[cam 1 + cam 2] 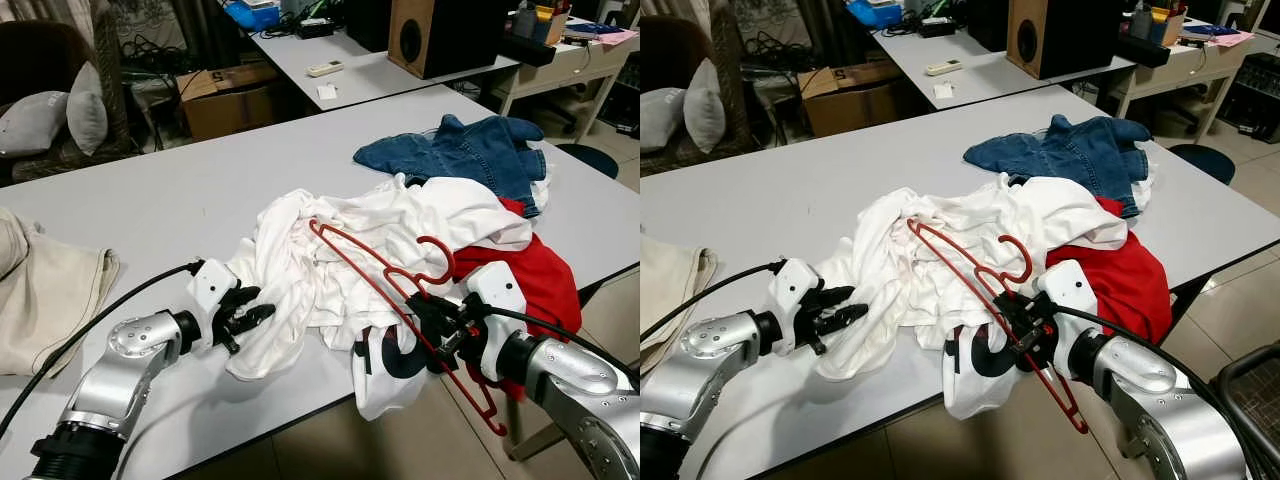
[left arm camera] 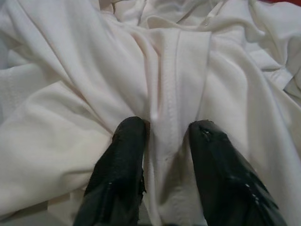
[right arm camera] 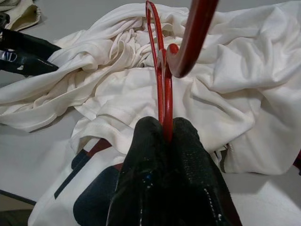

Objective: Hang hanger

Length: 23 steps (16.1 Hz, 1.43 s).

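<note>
In the left eye view, the right gripper (image 1: 437,335) at lower right is pinching the thin red plastic hanger (image 1: 385,290), whose long axis is running diagonally up-left across the crumpled white shirt (image 1: 330,260). In the left wrist view, the left gripper (image 2: 167,141) is straddling a shirt fold, fingers (image 2: 123,155) spread. In the right wrist view, the hanger's hook is curling at upper right.

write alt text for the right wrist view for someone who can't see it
The right gripper is shut on a red hanger, whose hook curves overhead. Beyond lies a crumpled white shirt on a grey table, with the left gripper at the shirt's left edge.
</note>
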Tool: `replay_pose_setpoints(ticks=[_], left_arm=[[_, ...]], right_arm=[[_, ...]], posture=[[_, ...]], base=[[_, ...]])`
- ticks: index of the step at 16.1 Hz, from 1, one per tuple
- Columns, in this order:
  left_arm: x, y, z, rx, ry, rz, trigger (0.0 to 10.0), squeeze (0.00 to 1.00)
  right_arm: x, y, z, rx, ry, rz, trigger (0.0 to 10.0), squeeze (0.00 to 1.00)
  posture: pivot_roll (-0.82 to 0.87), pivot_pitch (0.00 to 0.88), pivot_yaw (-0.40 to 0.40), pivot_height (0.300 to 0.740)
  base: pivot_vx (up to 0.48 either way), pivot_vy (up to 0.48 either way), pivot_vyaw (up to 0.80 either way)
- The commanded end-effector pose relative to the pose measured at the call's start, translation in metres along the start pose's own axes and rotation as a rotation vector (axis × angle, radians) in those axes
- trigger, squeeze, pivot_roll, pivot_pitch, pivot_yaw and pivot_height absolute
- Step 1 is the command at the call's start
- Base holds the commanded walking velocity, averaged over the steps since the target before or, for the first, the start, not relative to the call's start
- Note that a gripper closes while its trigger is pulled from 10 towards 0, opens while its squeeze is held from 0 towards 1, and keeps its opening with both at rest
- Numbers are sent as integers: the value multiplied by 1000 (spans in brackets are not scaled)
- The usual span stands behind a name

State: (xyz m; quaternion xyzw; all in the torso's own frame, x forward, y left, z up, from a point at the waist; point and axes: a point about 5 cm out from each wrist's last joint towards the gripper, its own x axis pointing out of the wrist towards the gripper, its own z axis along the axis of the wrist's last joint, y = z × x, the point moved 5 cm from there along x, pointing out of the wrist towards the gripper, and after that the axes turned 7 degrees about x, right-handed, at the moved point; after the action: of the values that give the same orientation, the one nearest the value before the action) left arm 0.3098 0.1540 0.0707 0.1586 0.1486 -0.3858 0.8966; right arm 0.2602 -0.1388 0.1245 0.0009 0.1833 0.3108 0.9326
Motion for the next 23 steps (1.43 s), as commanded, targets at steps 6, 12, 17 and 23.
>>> replay_pose_setpoints(ticks=[6, 12, 17, 23], left_arm=[[0, -6, -2, 10, -1, -50, 0, 0], [-2, 0, 6, -17, -36, -33, 0, 0], [-13, 66, 94, 216, -168, 141, 0, 0], [-23, 88, 159, 379, -216, 182, 0, 0]], right_arm=[[-3, -1, 6, -42, -10, 5, 10000, 0], [-5, -3, 7, -48, -7, 4, 10000, 0], [-7, 2, 18, -40, -46, 80, 10000, 0], [-16, 38, 28, 9, -87, 313, 10000, 0]], posture=[[25, 0, 103, 740], [20, 0, 97, 740], [40, 0, 90, 740], [56, 0, 100, 740]], base=[[0, 0, 0], [0, 0, 0], [0, 0, 0], [0, 0, 0]])
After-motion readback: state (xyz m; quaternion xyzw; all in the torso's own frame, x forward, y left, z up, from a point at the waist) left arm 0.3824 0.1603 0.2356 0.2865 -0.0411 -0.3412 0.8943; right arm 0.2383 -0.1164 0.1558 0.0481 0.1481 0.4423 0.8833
